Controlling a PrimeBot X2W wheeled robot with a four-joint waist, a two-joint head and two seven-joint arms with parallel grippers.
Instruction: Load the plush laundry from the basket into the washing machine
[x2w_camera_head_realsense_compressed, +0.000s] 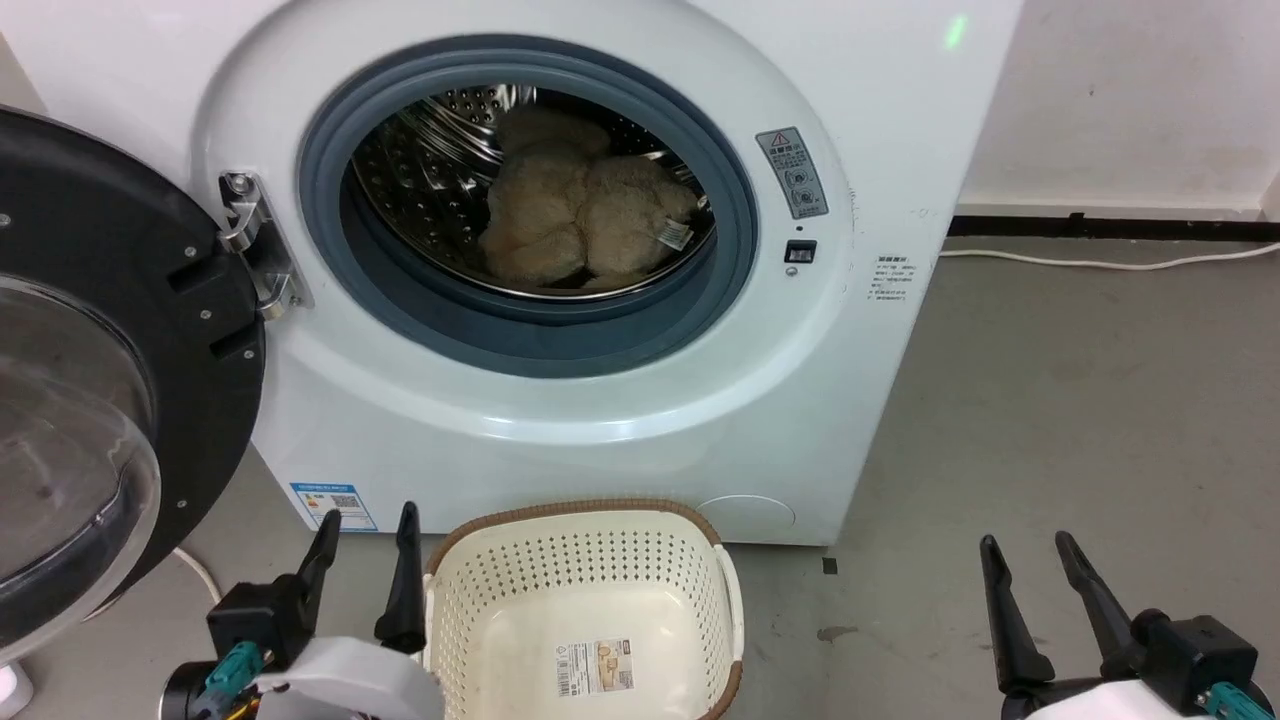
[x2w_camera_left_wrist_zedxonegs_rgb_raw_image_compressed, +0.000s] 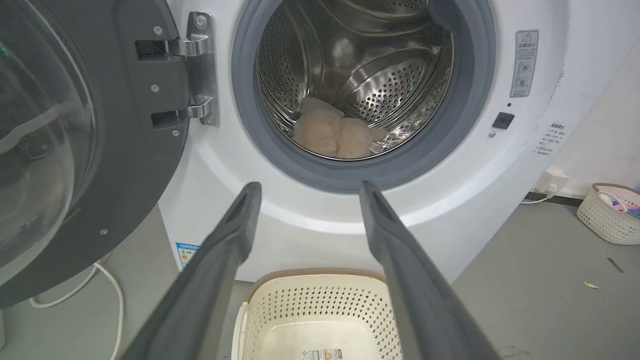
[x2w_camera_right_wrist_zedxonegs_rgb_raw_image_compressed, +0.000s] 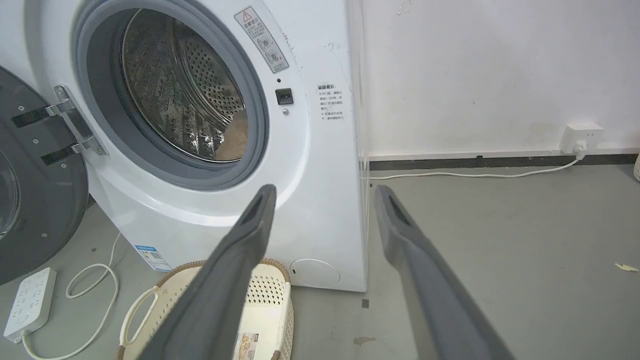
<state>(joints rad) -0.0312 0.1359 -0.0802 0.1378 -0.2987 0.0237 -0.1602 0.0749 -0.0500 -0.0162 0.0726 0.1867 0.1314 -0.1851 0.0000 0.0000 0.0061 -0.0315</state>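
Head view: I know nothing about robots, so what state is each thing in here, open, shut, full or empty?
Washer: port open.
Door: swung wide open.
Plush: lying in the drum.
Basket: empty, upright.
Left gripper: open, holding nothing.
Right gripper: open, holding nothing.

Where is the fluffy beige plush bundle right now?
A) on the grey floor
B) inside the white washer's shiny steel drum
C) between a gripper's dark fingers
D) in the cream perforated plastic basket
B: the plush bundle lies in the steel drum; the cream basket shows its bare bottom and sticker.
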